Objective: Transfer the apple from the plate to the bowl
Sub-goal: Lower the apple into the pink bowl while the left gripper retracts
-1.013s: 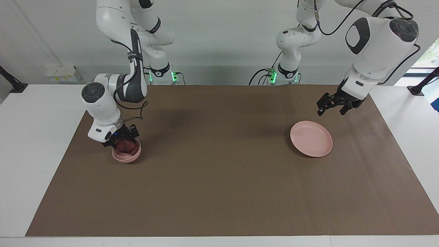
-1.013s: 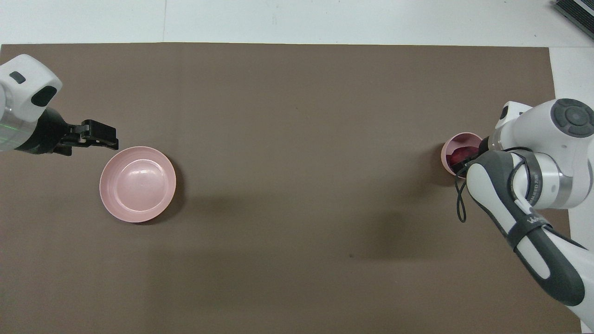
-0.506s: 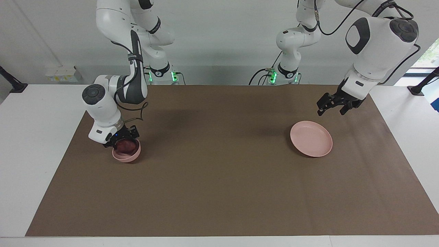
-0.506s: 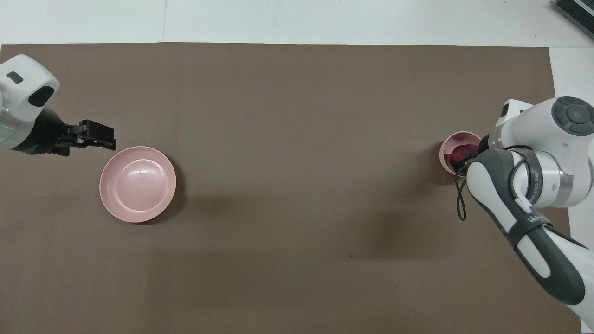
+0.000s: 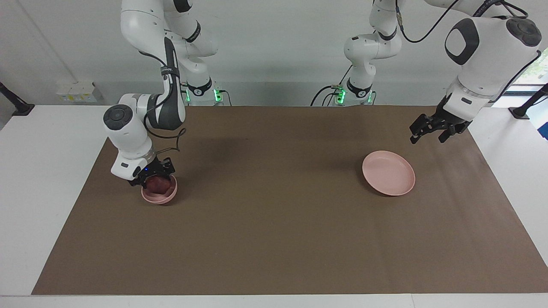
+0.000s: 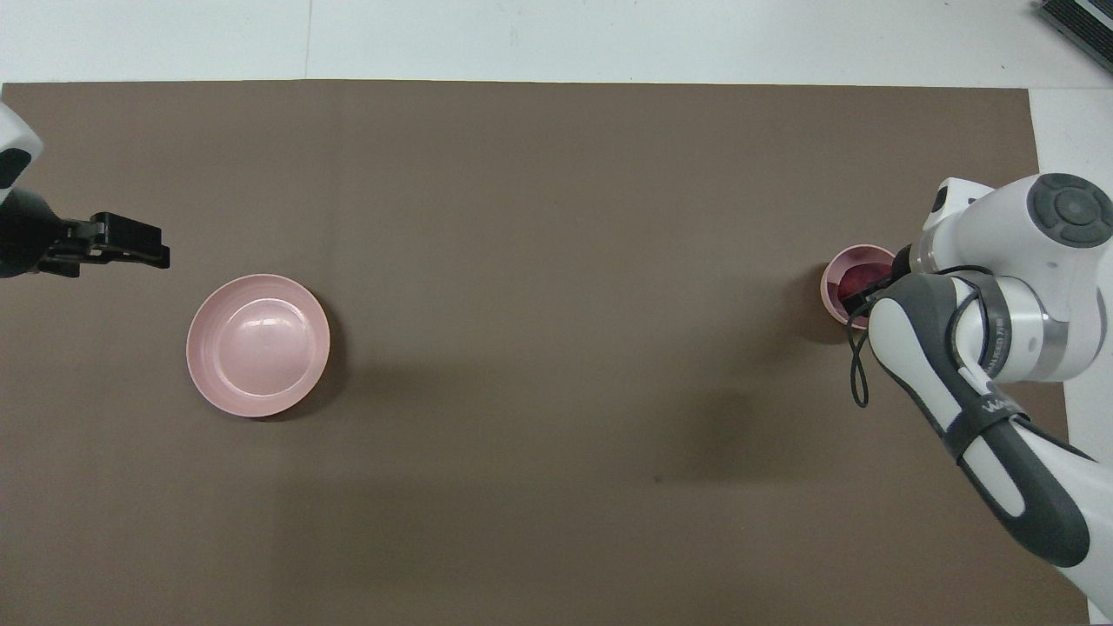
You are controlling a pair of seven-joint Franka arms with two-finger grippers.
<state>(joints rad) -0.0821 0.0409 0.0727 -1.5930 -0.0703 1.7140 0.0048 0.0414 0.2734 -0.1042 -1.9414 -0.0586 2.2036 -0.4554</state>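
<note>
The dark red apple (image 5: 157,184) (image 6: 859,276) lies inside the small pink bowl (image 5: 159,198) (image 6: 830,288) at the right arm's end of the table. My right gripper (image 5: 156,175) is down at the bowl's mouth, right over the apple. The right arm's wrist hides most of that gripper in the overhead view. The wide pink plate (image 5: 388,173) (image 6: 258,344) lies bare toward the left arm's end. My left gripper (image 5: 427,137) (image 6: 161,255) hangs open and holds nothing, above the mat beside the plate.
A brown mat (image 5: 274,235) covers most of the white table (image 5: 38,171). Only the bowl and the plate stand on the mat, one toward each end.
My left gripper has drifted away from the plate toward its own end of the table. The right gripper stays at the bowl with the apple in it.
</note>
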